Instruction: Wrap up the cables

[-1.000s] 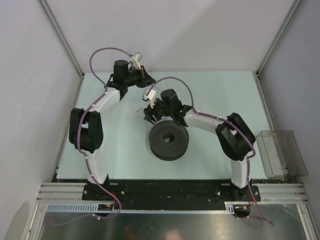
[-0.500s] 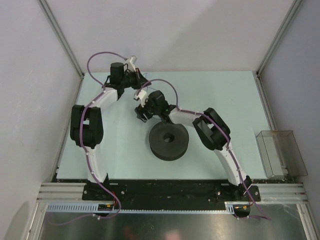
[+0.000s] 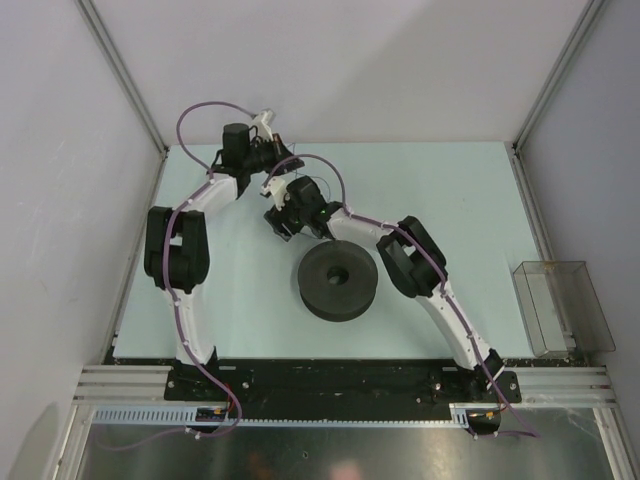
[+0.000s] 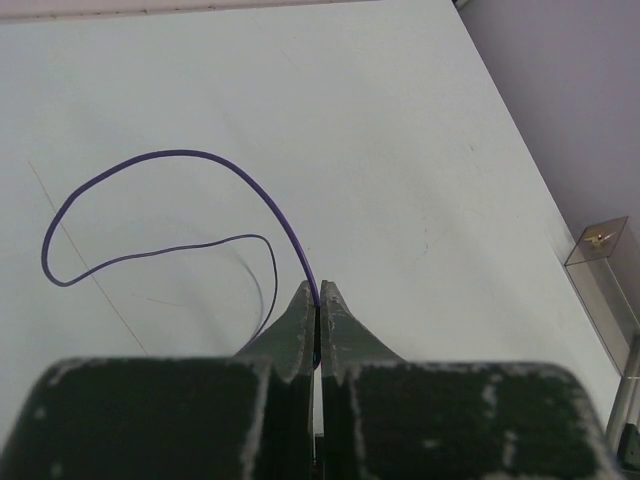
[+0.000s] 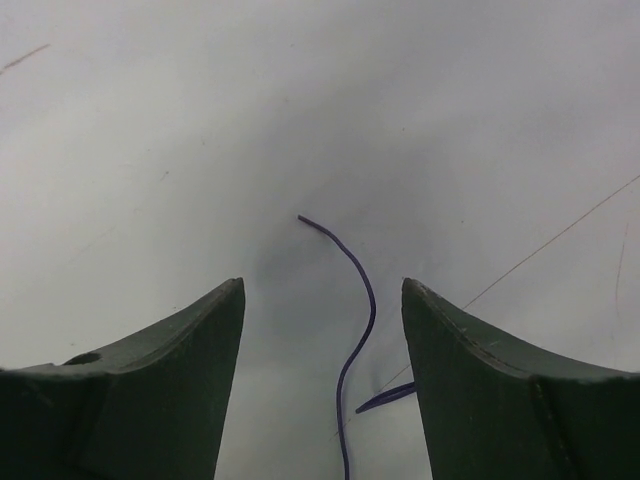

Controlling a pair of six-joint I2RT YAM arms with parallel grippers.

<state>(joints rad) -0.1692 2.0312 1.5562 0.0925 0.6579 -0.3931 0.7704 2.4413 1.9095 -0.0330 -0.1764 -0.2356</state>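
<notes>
The cable [image 4: 180,153] is a very thin purple wire. In the left wrist view it leaves my left gripper [image 4: 319,286], which is shut on it at the fingertips, and curls in a loose loop over the table. My right gripper [image 5: 322,285] is open just above the table, and a free end of the cable [image 5: 366,300] lies between its fingers, touching neither. In the top view the left gripper [image 3: 288,160] is at the back of the table. The right gripper [image 3: 282,226] is just in front of it, beyond the dark grey spool [image 3: 338,280].
The spool lies flat mid-table with its centre hole up. A clear plastic box [image 3: 560,305] sits off the table's right edge. Grey walls and frame posts [image 3: 150,120] close in the back and sides. The two wrists are close together at the back left.
My right arm has reached further left and back, bringing its open gripper closer to the left gripper. The left arm has shifted only slightly and still holds the cable.
</notes>
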